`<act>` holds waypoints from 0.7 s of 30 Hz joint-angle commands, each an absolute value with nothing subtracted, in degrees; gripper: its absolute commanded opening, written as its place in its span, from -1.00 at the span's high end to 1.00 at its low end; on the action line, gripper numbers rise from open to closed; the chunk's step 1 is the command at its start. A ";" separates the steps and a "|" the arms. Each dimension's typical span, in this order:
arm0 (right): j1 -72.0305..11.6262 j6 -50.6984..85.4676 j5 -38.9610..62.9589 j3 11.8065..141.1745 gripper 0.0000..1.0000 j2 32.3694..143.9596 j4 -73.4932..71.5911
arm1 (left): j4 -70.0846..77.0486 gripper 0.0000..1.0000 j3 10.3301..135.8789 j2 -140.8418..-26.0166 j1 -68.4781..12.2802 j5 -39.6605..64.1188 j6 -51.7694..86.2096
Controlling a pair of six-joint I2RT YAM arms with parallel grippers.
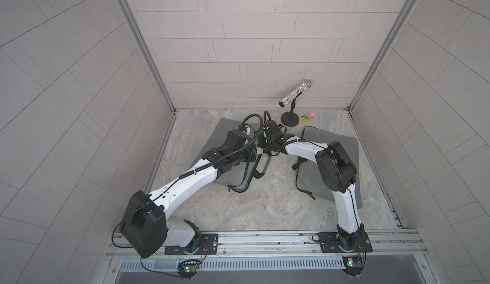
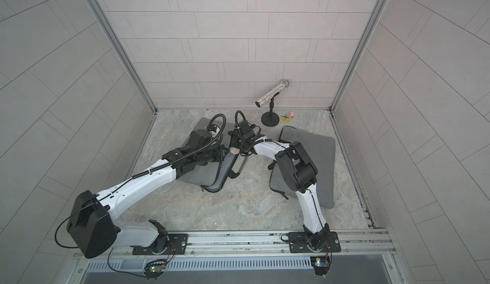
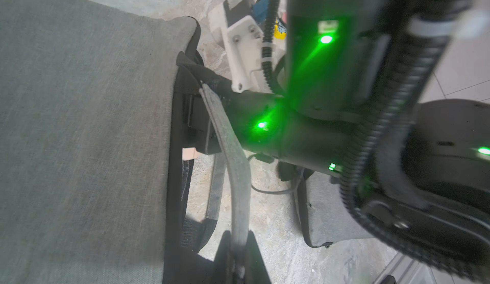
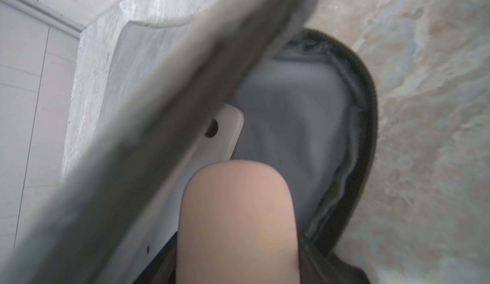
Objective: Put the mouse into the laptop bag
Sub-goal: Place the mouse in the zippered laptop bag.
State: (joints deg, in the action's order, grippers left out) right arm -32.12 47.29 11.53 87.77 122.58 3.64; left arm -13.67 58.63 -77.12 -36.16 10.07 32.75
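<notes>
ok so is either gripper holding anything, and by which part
The left gripper pinches the grey fabric laptop bag by the edge of its open flap. The right gripper holds the rounded beige mouse by one end, its jaws mostly hidden.

Left end effector (image 3: 238, 259) clamped tight

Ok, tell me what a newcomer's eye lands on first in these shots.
First, the two arms, left arm and right arm, meeting over the grey laptop bag left of centre. There the left pincer is shut on the edge of the bag's open flap, and a pinkish mouse shows at the mouth of the open pocket. A glittery microphone on a stand by the back wall also catches the eye.
</notes>
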 commanded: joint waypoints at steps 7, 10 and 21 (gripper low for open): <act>-31.71 50.25 6.61 92.20 -0.34 124.96 4.76 | -9.17 1.00 58.32 -75.76 -36.83 11.73 33.05; -31.73 49.28 6.03 93.83 -0.51 125.70 6.80 | -9.03 1.00 58.10 -75.68 -36.83 12.04 33.17; -31.44 47.42 2.51 80.39 -0.27 113.38 5.38 | -9.03 1.00 57.38 -75.81 -36.79 8.73 33.22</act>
State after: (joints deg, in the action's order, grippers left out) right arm -31.70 47.55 5.23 84.23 120.31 6.66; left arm -12.01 57.67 -77.01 -36.16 9.37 33.06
